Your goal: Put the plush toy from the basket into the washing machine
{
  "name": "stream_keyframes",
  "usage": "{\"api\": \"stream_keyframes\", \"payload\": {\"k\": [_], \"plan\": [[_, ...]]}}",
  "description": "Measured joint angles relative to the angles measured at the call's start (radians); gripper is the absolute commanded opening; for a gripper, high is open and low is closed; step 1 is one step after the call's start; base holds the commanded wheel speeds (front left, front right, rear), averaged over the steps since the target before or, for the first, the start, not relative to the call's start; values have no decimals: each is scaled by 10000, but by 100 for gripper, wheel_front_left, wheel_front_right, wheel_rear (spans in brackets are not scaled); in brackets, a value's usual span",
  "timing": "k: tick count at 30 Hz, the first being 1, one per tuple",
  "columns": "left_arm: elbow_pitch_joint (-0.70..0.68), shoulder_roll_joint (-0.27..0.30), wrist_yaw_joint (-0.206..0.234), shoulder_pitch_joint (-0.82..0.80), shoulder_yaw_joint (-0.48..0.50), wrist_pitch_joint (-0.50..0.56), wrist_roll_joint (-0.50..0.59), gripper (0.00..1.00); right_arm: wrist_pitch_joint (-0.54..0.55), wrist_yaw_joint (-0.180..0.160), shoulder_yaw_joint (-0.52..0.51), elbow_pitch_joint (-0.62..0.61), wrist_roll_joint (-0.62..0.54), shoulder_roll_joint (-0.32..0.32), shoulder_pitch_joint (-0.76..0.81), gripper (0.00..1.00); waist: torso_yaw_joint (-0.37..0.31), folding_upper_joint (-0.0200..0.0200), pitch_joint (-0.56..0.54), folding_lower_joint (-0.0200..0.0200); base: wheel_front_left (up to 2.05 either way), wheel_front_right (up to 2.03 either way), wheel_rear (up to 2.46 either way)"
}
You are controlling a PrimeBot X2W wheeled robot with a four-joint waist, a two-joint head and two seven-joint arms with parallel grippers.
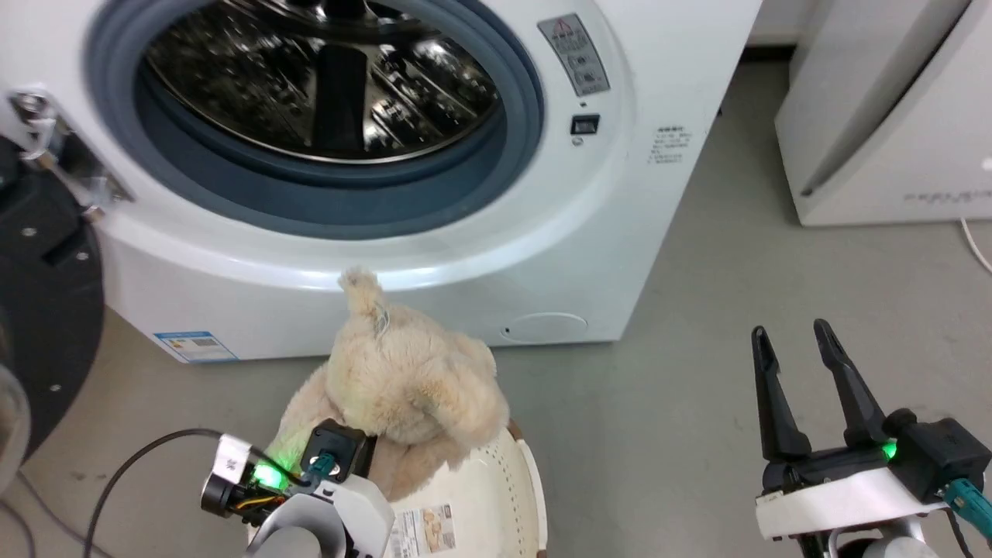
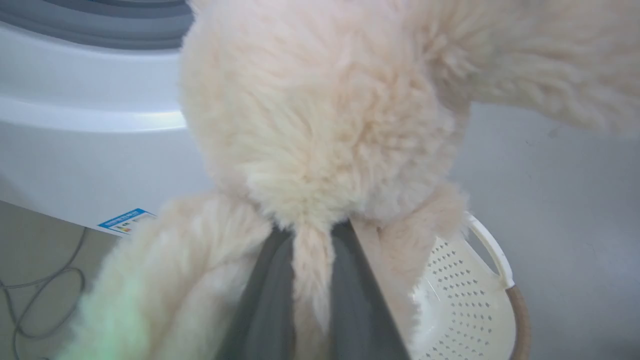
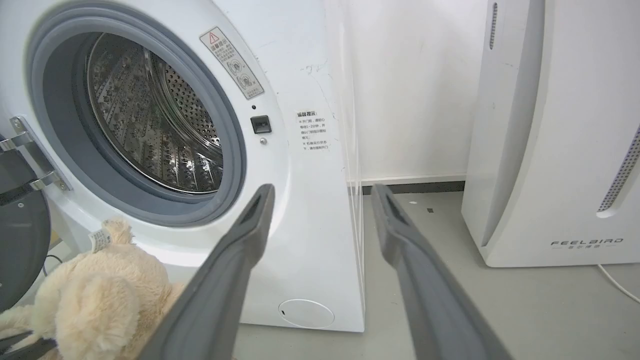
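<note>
The cream-beige plush toy (image 1: pixel 411 380) hangs lifted above the basket (image 1: pixel 504 496), just below the washing machine's (image 1: pixel 558 232) open porthole. My left gripper (image 2: pixel 312 232) is shut on the plush toy (image 2: pixel 320 125), a strand of fur pinched between its dark fingers (image 2: pixel 265 300). The perforated basket (image 2: pixel 465 300) lies below and to the right of it. The steel drum (image 1: pixel 325 77) is empty. My right gripper (image 1: pixel 794 337) stands open over the floor to the right, holding nothing. In the right wrist view the right gripper (image 3: pixel 322 192) points at the machine's right front edge, with the toy (image 3: pixel 95 300) at lower left.
The machine's black-framed door (image 1: pixel 39 310) stands swung open at the left. A white FEELBIRD appliance (image 1: pixel 891 139) stands at the right, with grey floor (image 1: pixel 697 372) between it and the machine. A dark cable (image 1: pixel 132 457) lies on the floor at the lower left.
</note>
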Motion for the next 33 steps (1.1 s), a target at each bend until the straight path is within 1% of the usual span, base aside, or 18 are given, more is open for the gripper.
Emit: {"api": "stream_keyframes", "payload": {"k": [7, 14, 19, 25, 29, 33], "plan": [[-2625, 445, 247, 878, 518, -8, 0, 0, 0, 0, -48, 12, 8, 0, 174, 100, 261, 0, -557, 0, 0, 0, 0], [-4592, 825, 301, 1142, 984, -10, -98, 0, -2, 0, 52, -35, 65, 0, 191, 100, 160, 0, -454, 0, 0, 0, 0], [-5218, 1310, 324, 922, 1367, 33, -163, 0, -2, 0, 84, -115, 73, -2, 155, 100, -49, 0, -86, 0, 0, 0, 0], [-5626, 1887, 320, -119, 1885, 545, -284, 0, -2, 0, 242, -207, 96, 0, -221, 100, -428, 0, 594, 1, 0, 0, 0], [-5764, 2376, 309, -1088, 2245, 978, -364, 0, -2, 0, 343, -290, 201, 0, -527, 100, -742, 0, 1180, 1, 0, 0, 0], [-5818, 2909, 123, -2550, 2433, 1565, -307, 0, -2, 0, 428, -451, 330, 0, -1014, 100, -1042, 0, 1958, 2, 0, 0, 0]]}}
